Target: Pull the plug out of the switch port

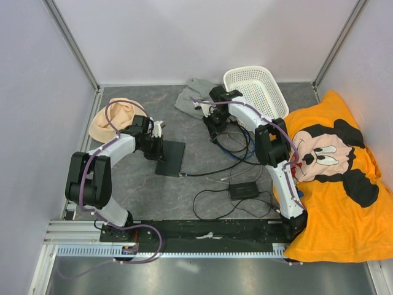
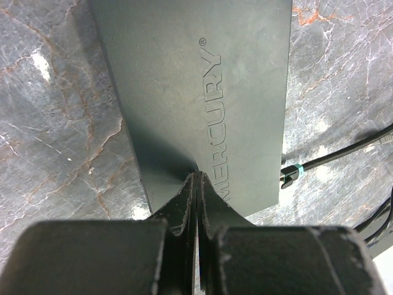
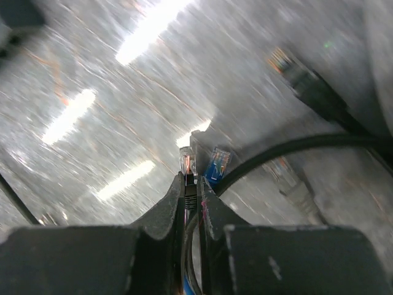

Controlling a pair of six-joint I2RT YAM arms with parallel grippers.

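A white mesh basket (image 1: 261,92) is set at the far side of the grey marbled worktop (image 1: 184,200). A crumpled grey cloth (image 1: 189,96) is laid just left of the basket, and a peach hat (image 1: 109,121) is seen well to its left. An orange cushion printed with a cartoon mouse (image 1: 334,184) is spread to the basket's right and nearer. Blue and black cables (image 1: 241,145) are tangled in front of the basket, with a small black power brick (image 1: 244,190) placed nearer still.
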